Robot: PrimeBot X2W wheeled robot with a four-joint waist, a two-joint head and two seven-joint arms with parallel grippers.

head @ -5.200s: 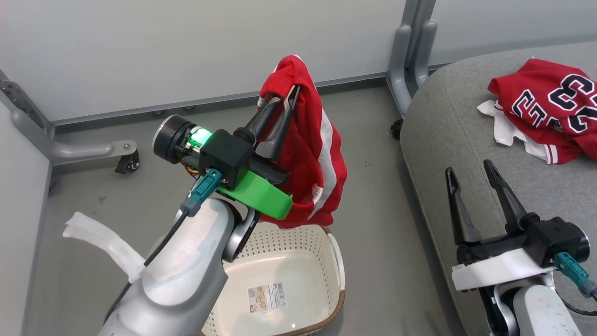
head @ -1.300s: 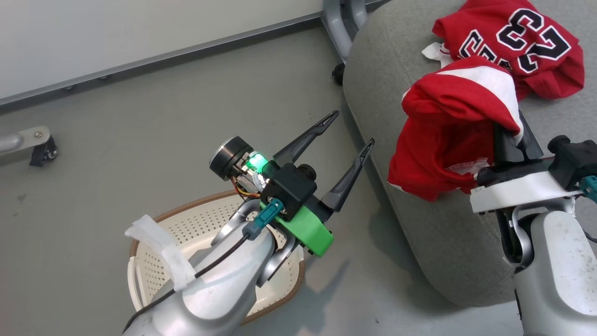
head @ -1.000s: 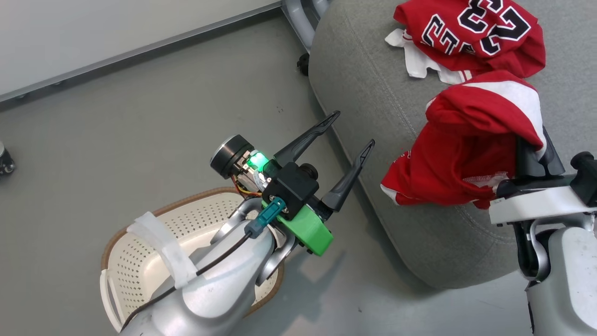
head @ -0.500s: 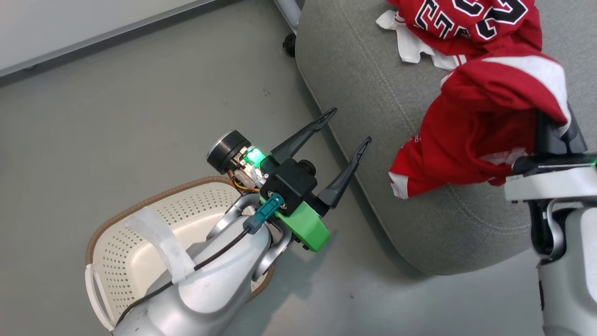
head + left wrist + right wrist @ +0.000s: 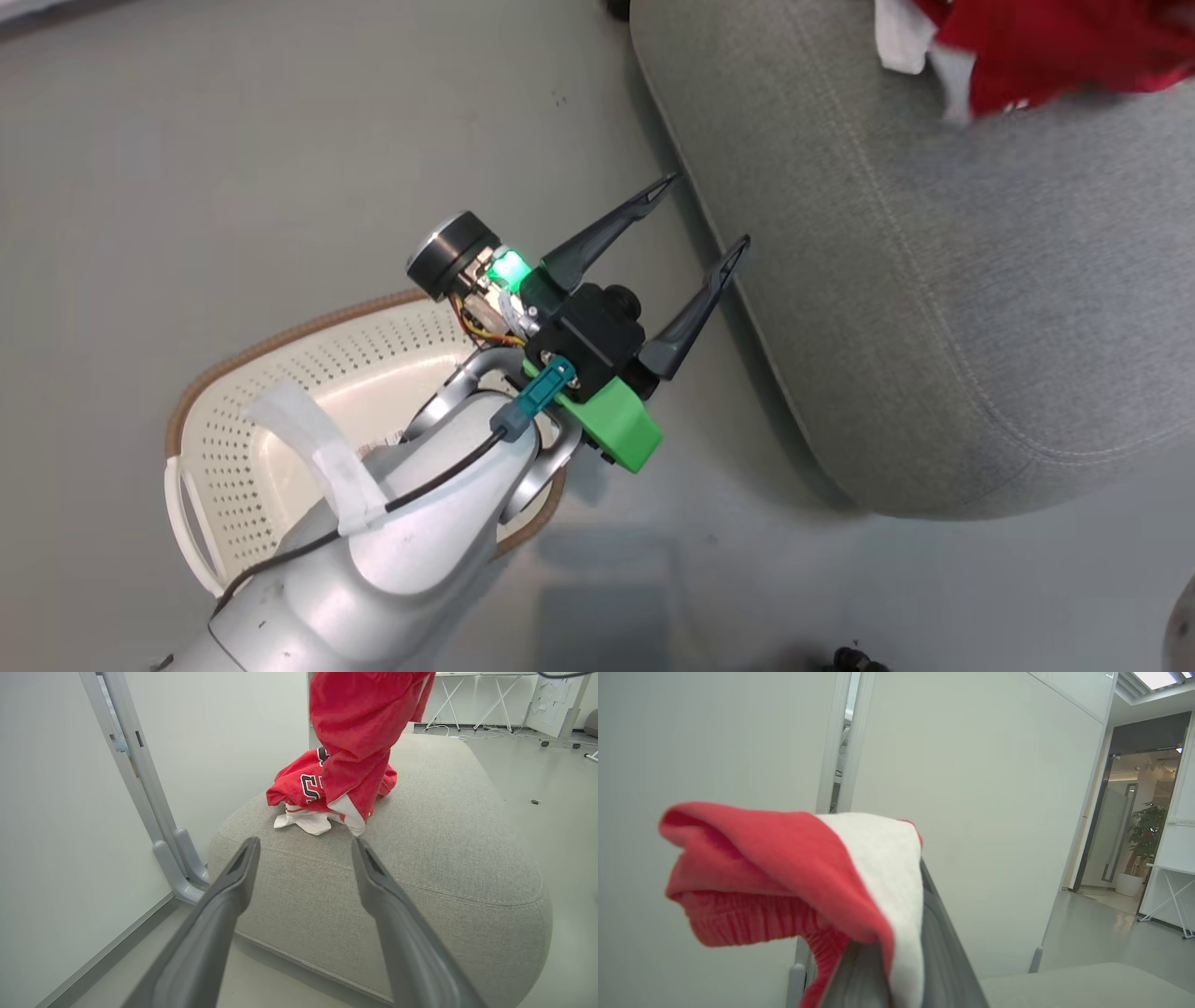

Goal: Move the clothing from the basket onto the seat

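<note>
Right gripper (image 5: 899,961) closed on the striped garment (image 5: 359,728), cloth draped over the tips and hanging long above the seat (image 5: 444,849), lower end down by the numbered garment (image 5: 299,784) lying there. Left gripper (image 5: 708,211) spread wide and holding nothing, poised between the basket (image 5: 280,325) and the seat's edge. Likely trouble on release: cloth caught over a fingertip and dragged back off, or, once snagged, tugging the numbered garment toward the edge. Also possible: a drop too near the rounded side, then a slide to the floor. Hard to judge whether the hanging hem touches the seat or just clears it. Right fingertips buried under fabric. Basket bottom mostly blocked by the left forearm, so no sure word on what lies inside. In the head view, garments blurred and cut off at the top right corner.
</note>
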